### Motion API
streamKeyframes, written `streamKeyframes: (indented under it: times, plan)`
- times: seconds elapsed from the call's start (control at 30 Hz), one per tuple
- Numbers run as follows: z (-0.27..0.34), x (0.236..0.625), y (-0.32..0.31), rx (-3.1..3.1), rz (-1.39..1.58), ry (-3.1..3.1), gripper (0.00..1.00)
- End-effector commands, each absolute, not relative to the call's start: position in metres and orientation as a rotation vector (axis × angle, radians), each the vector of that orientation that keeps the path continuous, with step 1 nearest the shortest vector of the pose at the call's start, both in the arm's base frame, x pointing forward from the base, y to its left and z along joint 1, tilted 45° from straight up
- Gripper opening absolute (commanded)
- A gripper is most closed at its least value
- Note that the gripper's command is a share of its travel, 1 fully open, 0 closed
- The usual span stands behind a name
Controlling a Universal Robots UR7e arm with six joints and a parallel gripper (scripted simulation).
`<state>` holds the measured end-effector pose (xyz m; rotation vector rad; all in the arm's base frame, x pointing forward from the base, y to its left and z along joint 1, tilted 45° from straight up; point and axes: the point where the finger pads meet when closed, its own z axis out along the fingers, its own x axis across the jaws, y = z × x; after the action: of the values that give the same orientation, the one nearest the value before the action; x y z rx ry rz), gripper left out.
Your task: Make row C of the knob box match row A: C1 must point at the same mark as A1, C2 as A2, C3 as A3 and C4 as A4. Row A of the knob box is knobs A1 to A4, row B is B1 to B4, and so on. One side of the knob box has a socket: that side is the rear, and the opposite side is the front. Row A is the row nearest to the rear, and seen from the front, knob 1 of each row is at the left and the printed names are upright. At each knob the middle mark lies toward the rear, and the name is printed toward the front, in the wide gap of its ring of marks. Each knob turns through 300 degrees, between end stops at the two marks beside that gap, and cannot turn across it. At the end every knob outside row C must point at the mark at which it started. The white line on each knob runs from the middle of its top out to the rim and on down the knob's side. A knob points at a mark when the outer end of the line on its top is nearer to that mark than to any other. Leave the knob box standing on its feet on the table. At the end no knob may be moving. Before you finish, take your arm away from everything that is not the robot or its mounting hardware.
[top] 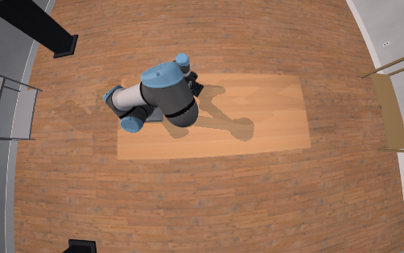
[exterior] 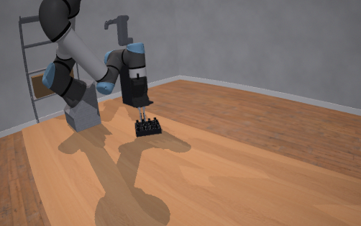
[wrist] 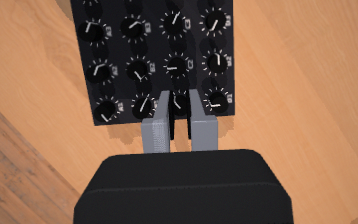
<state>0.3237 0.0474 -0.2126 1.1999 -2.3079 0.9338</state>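
The black knob box [top: 196,89] [exterior: 148,133] [wrist: 116,90] stands on the table. In the wrist view row A is at the left and knob 1 of each row nearest the gripper. My gripper [exterior: 143,120] [wrist: 180,105] is down among the knobs, its fingers closed in around knob C1 [wrist: 179,104], whose line leans up-left. Knob A1 [wrist: 106,111] has its line low, slanting down-right. A2 [wrist: 98,72] and A3 [wrist: 91,33] have bent lines near their tops. C2 [wrist: 176,67] points left, C3 [wrist: 174,24] up-right. A4 and C4 are largely cut off; the socket is not visible.
Knob B1 [wrist: 143,107] is close beside the left finger and knob D1 [wrist: 216,102] beside the right finger. The box lies near an edge of the wooden table [top: 274,121] [exterior: 201,194]. The arm's grey base block [exterior: 83,116] stands behind it.
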Motion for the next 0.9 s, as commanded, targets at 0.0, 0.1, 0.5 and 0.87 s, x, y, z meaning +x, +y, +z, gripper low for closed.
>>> streamKeyframes:
  times: [0.0,0.1,0.5,0.87]
  plan:
    - [-0.2124,0.3213,0.0460,1.221,0.924,-2.287,0.30]
    - [-0.2123,0.3215,0.0460,1.238,0.918,-2.274,0.30]
    - [-0.2121,0.3217,0.0459,1.322,0.888,-2.205,0.30]
    - [-0.2118,0.3221,0.0459,1.458,0.835,-2.081,0.30]
